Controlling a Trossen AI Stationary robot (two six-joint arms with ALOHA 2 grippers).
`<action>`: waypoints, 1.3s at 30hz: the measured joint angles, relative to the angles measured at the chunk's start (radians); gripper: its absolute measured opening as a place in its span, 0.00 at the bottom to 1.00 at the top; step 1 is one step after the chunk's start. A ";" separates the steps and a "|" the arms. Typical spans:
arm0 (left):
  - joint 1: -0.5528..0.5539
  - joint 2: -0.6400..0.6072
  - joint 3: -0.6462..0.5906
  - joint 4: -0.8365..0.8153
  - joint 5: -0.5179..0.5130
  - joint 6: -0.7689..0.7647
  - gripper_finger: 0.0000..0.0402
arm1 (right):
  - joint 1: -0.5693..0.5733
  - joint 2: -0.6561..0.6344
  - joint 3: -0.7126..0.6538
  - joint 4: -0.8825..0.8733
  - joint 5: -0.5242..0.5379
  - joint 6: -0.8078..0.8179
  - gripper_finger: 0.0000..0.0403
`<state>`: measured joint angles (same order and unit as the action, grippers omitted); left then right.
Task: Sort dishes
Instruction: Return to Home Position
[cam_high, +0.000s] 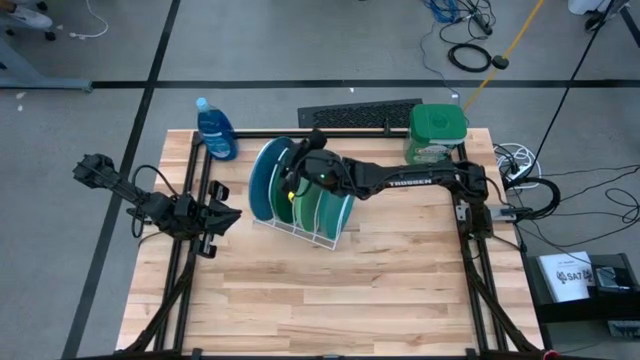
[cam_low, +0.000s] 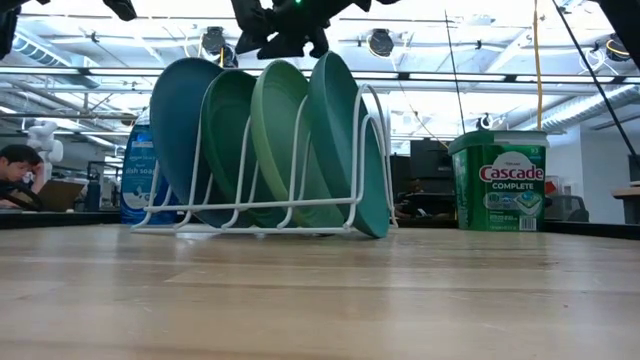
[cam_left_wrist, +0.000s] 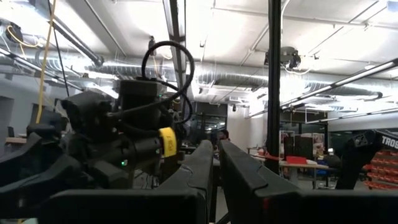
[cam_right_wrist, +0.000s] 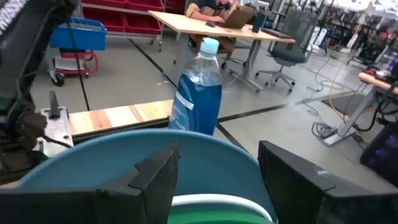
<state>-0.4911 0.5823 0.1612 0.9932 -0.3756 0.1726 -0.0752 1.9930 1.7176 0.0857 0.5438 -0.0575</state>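
Four plates stand on edge in the white wire rack (cam_low: 370, 160) at the table's middle: blue (cam_low: 178, 120), dark green (cam_low: 228, 135), light green (cam_low: 280, 130) and teal (cam_low: 345, 130). My right gripper (cam_high: 298, 172) hovers open just above their top rims. In the right wrist view its fingers (cam_right_wrist: 155, 177) stand either side of a pale green rim (cam_right_wrist: 217, 202), with the blue plate (cam_right_wrist: 205, 155) just beyond. I see no touch. My left gripper (cam_high: 228, 213) waits shut to the left of the rack, its fingers (cam_left_wrist: 249, 180) close together.
A blue dish-soap bottle (cam_high: 215, 128) stands at the far left, behind the rack. A green-lidded Cascade tub (cam_high: 437, 133) stands at the far right. A dark grille (cam_high: 360, 115) lies along the far edge. The near half of the wooden table (cam_high: 330, 300) is bare.
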 joint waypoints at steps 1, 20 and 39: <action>0.000 0.000 0.000 0.000 0.000 0.000 0.08 | 0.007 0.000 0.000 0.008 0.000 -0.013 0.53; 0.000 0.000 0.001 -0.051 -0.093 -0.002 0.08 | 0.256 -0.082 0.000 -0.192 -0.236 -0.193 0.53; 0.000 0.000 0.063 -0.469 -0.190 -0.133 0.08 | 0.290 -0.355 -0.437 0.077 -0.283 -0.126 0.47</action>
<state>-0.4911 0.5823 0.2237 0.5240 -0.5657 0.0395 0.2151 1.6377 1.2806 0.1631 0.2609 -0.1833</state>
